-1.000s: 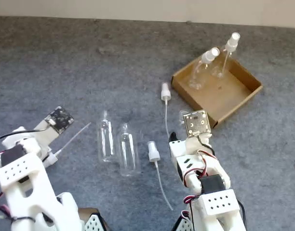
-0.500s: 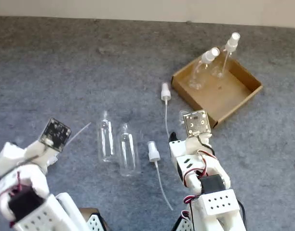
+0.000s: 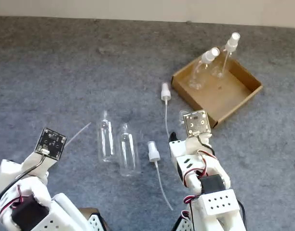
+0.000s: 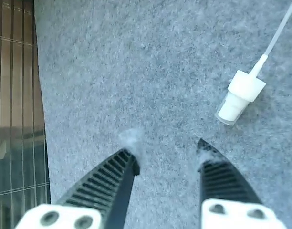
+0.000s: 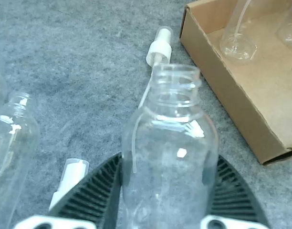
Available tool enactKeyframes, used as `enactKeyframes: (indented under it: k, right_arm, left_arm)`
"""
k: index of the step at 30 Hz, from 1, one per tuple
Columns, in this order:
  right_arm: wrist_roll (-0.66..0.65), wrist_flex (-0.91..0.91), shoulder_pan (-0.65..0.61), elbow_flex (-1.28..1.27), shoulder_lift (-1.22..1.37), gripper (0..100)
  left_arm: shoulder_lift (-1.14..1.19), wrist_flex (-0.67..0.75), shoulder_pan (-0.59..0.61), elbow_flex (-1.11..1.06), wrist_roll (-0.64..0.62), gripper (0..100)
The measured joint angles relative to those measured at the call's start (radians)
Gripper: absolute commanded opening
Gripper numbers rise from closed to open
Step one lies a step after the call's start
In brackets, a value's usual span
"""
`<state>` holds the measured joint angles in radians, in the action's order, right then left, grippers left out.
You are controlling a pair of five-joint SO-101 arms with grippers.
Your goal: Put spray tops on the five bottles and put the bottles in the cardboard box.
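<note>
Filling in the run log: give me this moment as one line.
left gripper open, spray top beside it | right gripper shut on uncapped bottle | cardboard box holds two capped bottles

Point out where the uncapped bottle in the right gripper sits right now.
In the right wrist view the bottle is clamped in the right gripper, just short of the cardboard box, with a loose spray top lying beyond its neck.
</note>
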<state>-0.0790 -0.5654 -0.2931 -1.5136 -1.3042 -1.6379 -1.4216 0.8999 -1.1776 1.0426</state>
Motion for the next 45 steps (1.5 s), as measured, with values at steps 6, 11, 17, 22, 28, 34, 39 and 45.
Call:
enactKeyframes:
  k: [6, 11, 17, 22, 28, 34, 39, 45]
  right_arm:
    - [0.0, 0.0, 0.0, 0.0, 0.0, 19.2]
    - [0.0, 0.0, 0.0, 0.0, 0.0, 19.2]
    - [0.0, 0.0, 0.0, 0.0, 0.0, 19.2]
    - [0.0, 0.0, 0.0, 0.0, 0.0, 19.2]
    - [0.0, 0.0, 0.0, 0.0, 0.0, 19.2]
    - [0.0, 0.0, 0.0, 0.0, 0.0, 19.2]
    - [0.0, 0.0, 0.0, 0.0, 0.0, 19.2]
    - [0.0, 0.0, 0.0, 0.0, 0.0, 19.2]
  left_arm:
    - [-0.002, 0.0, 0.0, 0.018, -0.118, 16]
    - [-0.002, -0.002, -0.038, 0.025, -0.144, 16]
    - [-0.002, -0.018, -0.044, 0.025, -0.193, 16]
    - [-0.002, -0.021, -0.044, 0.025, -0.201, 15]
    - [-0.002, -0.021, -0.044, 0.025, -0.201, 15]
    - [-0.002, -0.021, -0.044, 0.092, -0.241, 15]
    - [0.028, -0.021, -0.087, 0.157, -0.295, 15]
    - [0.288, -0.021, -0.117, 0.298, -0.382, 15]
